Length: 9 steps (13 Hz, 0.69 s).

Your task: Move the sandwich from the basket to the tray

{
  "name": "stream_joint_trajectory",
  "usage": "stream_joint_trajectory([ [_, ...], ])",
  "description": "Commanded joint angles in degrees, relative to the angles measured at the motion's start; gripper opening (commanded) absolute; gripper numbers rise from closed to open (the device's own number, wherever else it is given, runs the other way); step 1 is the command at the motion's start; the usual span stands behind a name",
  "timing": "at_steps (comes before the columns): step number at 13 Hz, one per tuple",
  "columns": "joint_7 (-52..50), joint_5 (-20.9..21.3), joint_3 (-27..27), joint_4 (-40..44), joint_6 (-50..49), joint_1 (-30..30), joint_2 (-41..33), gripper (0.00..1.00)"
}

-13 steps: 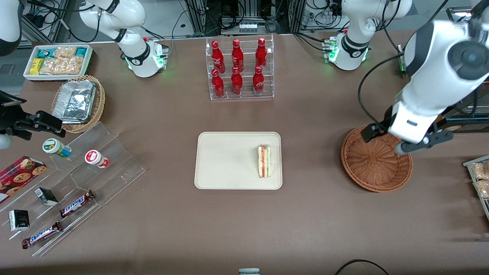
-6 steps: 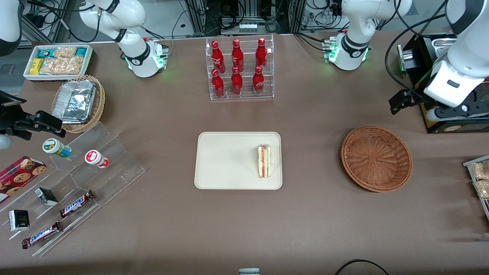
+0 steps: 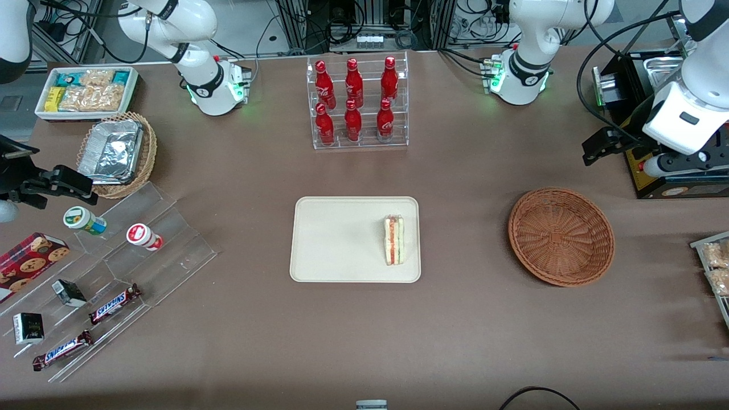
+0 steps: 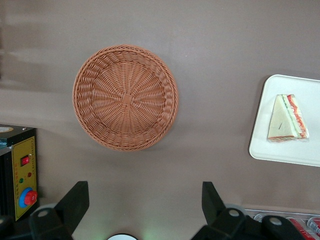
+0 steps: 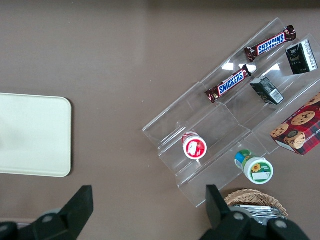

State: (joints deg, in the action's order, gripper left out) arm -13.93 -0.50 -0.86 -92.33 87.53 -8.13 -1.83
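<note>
The sandwich [image 3: 394, 240] lies on the cream tray [image 3: 336, 239], near the tray's short edge that faces the basket; its orange-red and green filling shows along the cut side [image 4: 286, 118]. The round reddish-brown basket [image 3: 561, 236] holds nothing [image 4: 125, 97]. My left gripper [image 3: 669, 165] hangs high at the working arm's end of the table, farther from the front camera than the basket and well apart from it. In the left wrist view the gripper [image 4: 144, 189] is open, with only bare table between its black fingers [image 4: 80, 192]. The tray's rim [image 4: 300, 150] also shows there.
A black box with a red button [image 4: 17, 175] sits beside the basket, under my raised arm. A rack of red bottles [image 3: 356, 102] stands farther back than the tray. A clear stepped stand with snacks [image 3: 114, 273], a foil-lined tan basket [image 3: 117, 154] and a white bin [image 3: 85, 91] lie toward the parked arm's end.
My left gripper has risen from over the basket and drawn away from the front camera toward the working arm's end. The sandwich has stayed on the tray.
</note>
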Motion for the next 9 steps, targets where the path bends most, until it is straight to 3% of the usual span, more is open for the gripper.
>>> stream_joint_trajectory([
  [1, 1.0, -0.5, 0.7, 1.9, -1.9, 1.6, 0.7, 1.00],
  [9, 1.0, 0.1, 0.7, 1.0, -3.5, 1.3, 0.8, 1.00],
])
